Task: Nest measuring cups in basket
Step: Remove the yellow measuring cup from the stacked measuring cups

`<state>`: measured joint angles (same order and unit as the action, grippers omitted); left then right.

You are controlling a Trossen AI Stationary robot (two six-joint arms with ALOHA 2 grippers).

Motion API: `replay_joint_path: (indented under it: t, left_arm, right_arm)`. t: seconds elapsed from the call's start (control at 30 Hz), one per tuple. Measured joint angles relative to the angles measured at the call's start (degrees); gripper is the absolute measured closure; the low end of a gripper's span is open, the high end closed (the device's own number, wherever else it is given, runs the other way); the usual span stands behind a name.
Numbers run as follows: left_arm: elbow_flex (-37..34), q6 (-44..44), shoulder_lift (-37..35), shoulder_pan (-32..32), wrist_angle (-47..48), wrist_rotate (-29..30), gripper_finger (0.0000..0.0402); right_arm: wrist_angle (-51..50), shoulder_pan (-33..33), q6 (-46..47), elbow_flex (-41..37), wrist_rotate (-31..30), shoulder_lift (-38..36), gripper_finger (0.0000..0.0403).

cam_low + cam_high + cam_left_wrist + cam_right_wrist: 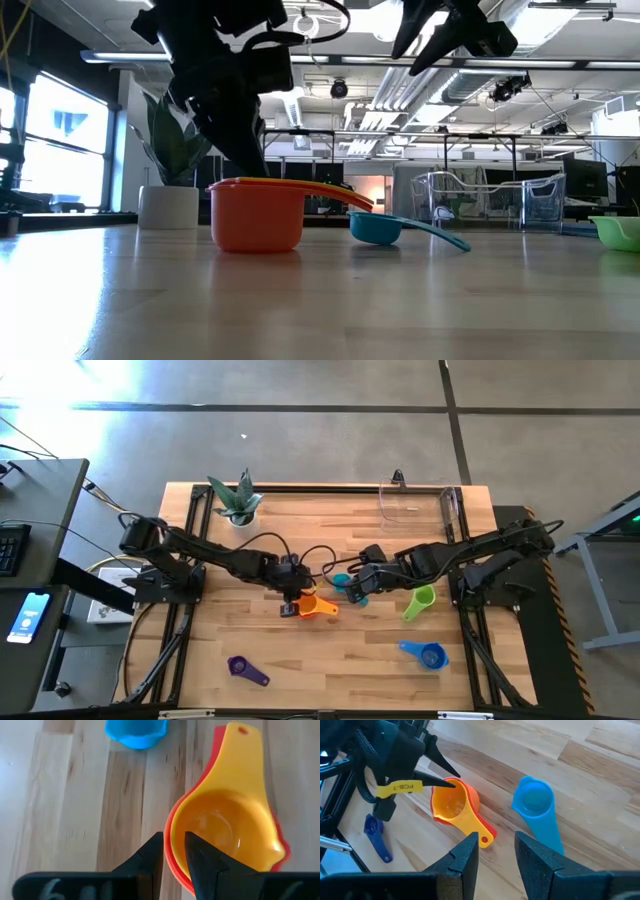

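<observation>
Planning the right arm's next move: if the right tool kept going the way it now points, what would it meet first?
Probably the teal cup lying just ahead of the right tool, whose fingers stand apart and empty. The nested yellow cup, pinched at its rim by the left tool, sits off to one side. Depth is uncertain.

Bright glare washes the floor [110, 385] (upper left); nearest tabletop [300, 310] looks perhaps slightly soft.

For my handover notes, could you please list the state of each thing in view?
Yellow cup: nested in orange cup, rim pinched by left gripper.
Teal cup: loose, upright.
Green cup: loose.
Blue cup: loose.
Purple cup: loose.
Basket: no cups inside.
Right gripper: open, holding nothing.
</observation>
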<state>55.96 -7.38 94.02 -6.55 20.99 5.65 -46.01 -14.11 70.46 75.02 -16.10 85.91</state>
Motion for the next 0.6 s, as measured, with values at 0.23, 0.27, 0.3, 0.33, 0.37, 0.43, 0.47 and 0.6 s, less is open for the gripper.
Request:
replay_joint_path:
  t: [0.23,0.27,0.3,0.33,0.37,0.43,0.47,0.6]
  left_arm:
    - [0.0,0.0,1.1,0.0,0.1,0.9,0.0333]
    - [0.0,0.0,1.3,0.0,0.0,0.9,0.0336]
    - [0.0,0.0,1.5,0.0,0.0,0.9,0.0340]
    - [0.0,0.0,1.6,0.0,0.0,0.9,0.0345]
    - [0.0,0.0,1.7,0.0,0.0,0.9,0.0350]
    - [0.0,0.0,1.7,0.0,0.1,1.0,0.0361]
    - [0.0,0.0,1.7,0.0,0.1,1.0,0.0366]
    - [0.0,0.0,1.7,0.0,0.0,1.0,0.0383]
  right_arm:
    - [-0.1,0.0,0.0,0.0,0.0,0.0,0.0284]
    - [-0.1,0.0,0.0,0.0,0.0,0.0,0.0284]
    - [-0.1,0.0,0.0,0.0,0.0,0.0,0.0284]
    - [-0.2,0.0,0.0,0.0,0.0,0.0,0.0284]
    - [-0.3,0.0,0.0,0.0,0.0,0.0,0.0284]
    - [-0.7,0.0,0.0,0.0,0.0,0.0,0.0284]
    - [-0.8,0.0,0.0,0.0,0.0,0.0,0.0284]
    - [-1.4,0.0,0.0,0.0,0.0,0.0,0.0284]
